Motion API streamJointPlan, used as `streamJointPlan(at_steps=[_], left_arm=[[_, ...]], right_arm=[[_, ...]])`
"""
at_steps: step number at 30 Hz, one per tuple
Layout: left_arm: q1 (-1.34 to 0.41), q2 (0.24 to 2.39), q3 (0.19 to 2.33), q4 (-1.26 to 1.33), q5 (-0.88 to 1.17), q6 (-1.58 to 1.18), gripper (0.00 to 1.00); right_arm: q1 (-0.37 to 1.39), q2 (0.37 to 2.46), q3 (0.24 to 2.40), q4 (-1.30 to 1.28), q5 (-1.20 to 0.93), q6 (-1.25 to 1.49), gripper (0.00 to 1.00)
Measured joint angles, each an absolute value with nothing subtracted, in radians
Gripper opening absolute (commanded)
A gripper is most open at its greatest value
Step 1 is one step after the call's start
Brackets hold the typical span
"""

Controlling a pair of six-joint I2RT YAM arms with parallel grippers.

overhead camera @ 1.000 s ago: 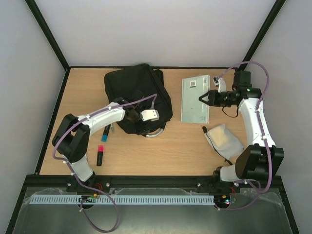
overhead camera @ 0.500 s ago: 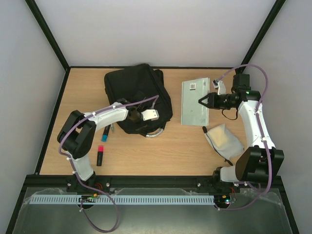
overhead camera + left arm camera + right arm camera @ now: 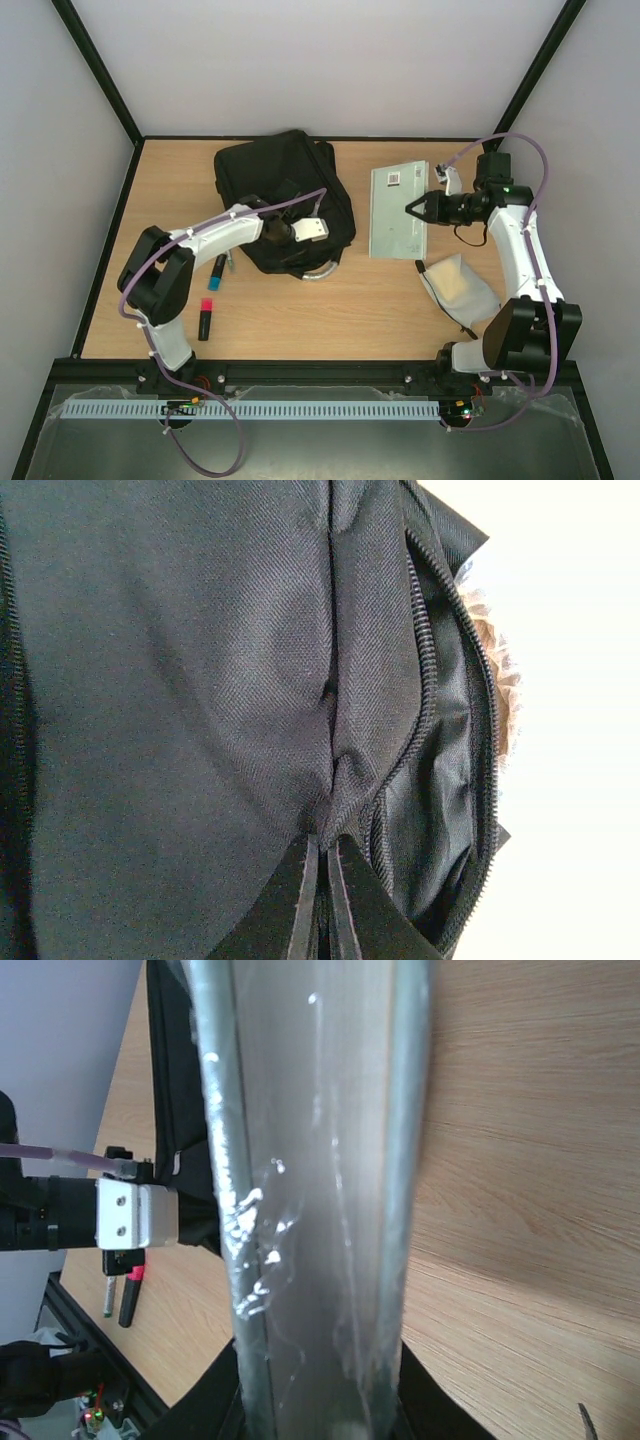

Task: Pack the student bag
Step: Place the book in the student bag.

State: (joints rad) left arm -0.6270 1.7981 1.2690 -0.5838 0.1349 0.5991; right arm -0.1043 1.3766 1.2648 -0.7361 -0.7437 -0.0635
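Our left gripper (image 3: pixel 322 848) just pressed together, pinching the large black fabric student bag (image 3: pixel 180 680) beside its zip (image 3: pixel 425 650). Right gripper (image 3: pixel 410 209) clamps a flat silver wrapped pack (image 3: pixel 390 228); we expect bag-opening next.

The left arm (image 3: pixel 215 235) reaches in from the near left of the student bag (image 3: pixel 270 180), its wrist low over the bag's near edge. The left fingers (image 3: pixel 292 920) are pressed together on a ridge of the bag's black fabric. Well to the bag's right, the right arm (image 3: pixel 515 250) bends back toward the bag, the right fingers (image 3: pixel 418 206) clamped on the edge of a flat grey packet (image 3: pixel 398 215).
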Motion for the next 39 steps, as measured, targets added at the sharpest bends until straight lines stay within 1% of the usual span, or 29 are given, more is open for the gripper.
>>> streamJointPlan(at_steps=[10, 18, 28, 34, 39], left_arm=[[-0.600, 1.713, 1.394, -0.624, 0.140, 0.600, 0.02], [-0.574, 1.707, 1.504, -0.650, 0.137, 0.595, 0.02], [-0.559, 1.712, 1.578, -0.719, 0.134, 0.558, 0.03], [-0.552, 1.715, 1.605, -0.733, 0.142, 0.537, 0.02], [-0.550, 1.721, 1.605, -0.734, 0.153, 0.531, 0.02]], right_arm=[[-0.089, 1.414, 1.221, -0.702, -0.801, 0.041, 0.01], [0.020, 1.460, 1.158, -0.674, -0.849, 0.097, 0.01], [0.084, 1.538, 1.111, -0.589, -0.932, 0.182, 0.01], [0.094, 1.536, 1.109, -0.586, -0.957, 0.212, 0.01], [0.094, 1.476, 1.065, -0.625, -0.953, 0.223, 0.01]])
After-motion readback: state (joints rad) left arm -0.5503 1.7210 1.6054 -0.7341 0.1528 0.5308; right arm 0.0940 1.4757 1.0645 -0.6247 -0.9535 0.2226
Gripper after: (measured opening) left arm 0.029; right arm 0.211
